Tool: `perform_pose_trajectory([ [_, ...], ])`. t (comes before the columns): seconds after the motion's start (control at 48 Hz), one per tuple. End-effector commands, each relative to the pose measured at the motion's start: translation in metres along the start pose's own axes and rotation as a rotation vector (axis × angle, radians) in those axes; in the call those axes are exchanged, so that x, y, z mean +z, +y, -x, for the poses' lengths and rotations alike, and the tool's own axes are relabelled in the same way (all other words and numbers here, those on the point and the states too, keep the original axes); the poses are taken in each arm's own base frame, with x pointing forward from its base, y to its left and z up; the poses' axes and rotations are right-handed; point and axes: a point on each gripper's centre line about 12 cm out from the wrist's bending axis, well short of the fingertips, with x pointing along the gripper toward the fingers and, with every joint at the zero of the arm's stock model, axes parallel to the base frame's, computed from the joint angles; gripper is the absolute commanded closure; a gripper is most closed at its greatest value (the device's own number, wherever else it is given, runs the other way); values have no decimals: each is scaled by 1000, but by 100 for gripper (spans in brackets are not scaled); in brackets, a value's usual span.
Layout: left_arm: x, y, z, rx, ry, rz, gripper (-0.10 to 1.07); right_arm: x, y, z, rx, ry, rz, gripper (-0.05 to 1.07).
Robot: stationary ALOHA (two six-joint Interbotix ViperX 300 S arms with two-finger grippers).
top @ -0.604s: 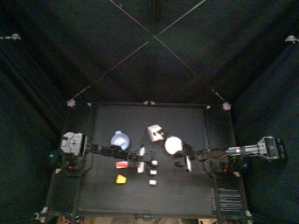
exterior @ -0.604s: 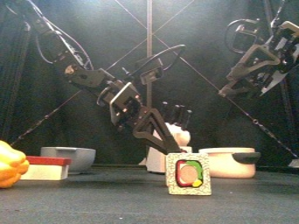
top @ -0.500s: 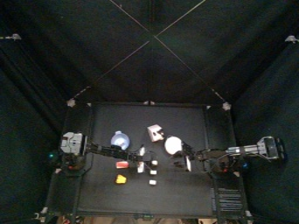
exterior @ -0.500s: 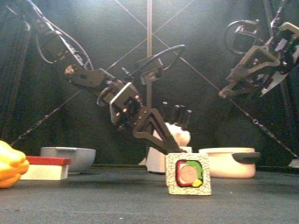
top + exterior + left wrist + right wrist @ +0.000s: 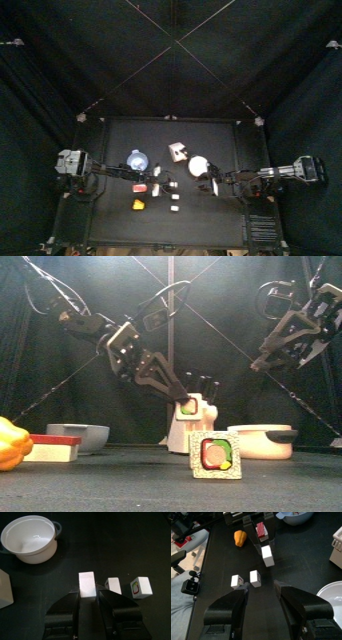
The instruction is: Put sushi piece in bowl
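A sushi piece (image 5: 215, 455) with a green rim stands upright at the table's front. The left wrist view shows it (image 5: 139, 586) in a row with a second sushi piece (image 5: 113, 585) and a taller white block (image 5: 86, 583). A white bowl (image 5: 30, 539) with a side handle sits farther off. My left gripper (image 5: 98, 591) is shut on the white block, holding it above the table. It also shows in the front view (image 5: 197, 409). My right gripper (image 5: 263, 589) is open and empty. It is raised at the right (image 5: 285, 344), and both sushi pieces (image 5: 254, 577) lie ahead of it.
A yellow pepper (image 5: 11, 444), a red and white box (image 5: 54, 447) and a grey bowl (image 5: 78, 434) sit at the left. A white carton (image 5: 187, 432) and the white pot (image 5: 265, 441) stand behind the sushi. A pale blue bowl (image 5: 136, 159) is at the table's back left.
The left arm has drawn back toward the left. Its gripper now hangs steeper and a little farther left in the front view. The right arm has not moved.
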Motion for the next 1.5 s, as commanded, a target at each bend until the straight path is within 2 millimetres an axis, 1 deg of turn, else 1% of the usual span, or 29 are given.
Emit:
perform_pose_trajectory([
  [0.0,6,2,20,6,-37,5,48,9,4,0,14,-27,1,21],
  [0.125,-7,3,41,13,-31,12,48,9,3,-1,13,-28,3,21],
  [0.25,-15,8,62,31,-41,26,48,9,3,-1,11,-26,2,21],
  [0.479,-26,33,99,127,-87,119,48,9,3,-1,12,-27,2,21],
  [0.646,-43,57,123,229,-112,212,48,9,4,-1,14,-27,2,21],
  [0.729,-52,63,132,266,-128,261,48,8,3,-1,13,-24,2,21],
  [0.896,-67,63,141,288,-121,290,48,9,4,-1,13,-25,3,21],
  [1.083,-80,62,144,296,-93,312,44,9,3,-1,13,-27,11,21],
  [1.208,-84,62,145,303,-84,336,34,12,4,-1,13,-33,11,21],
  [1.396,-83,64,145,310,-90,357,16,11,4,-1,13,-30,10,21],
  [1.479,-82,64,145,310,-92,359,12,11,3,-1,12,-31,9,21],
])
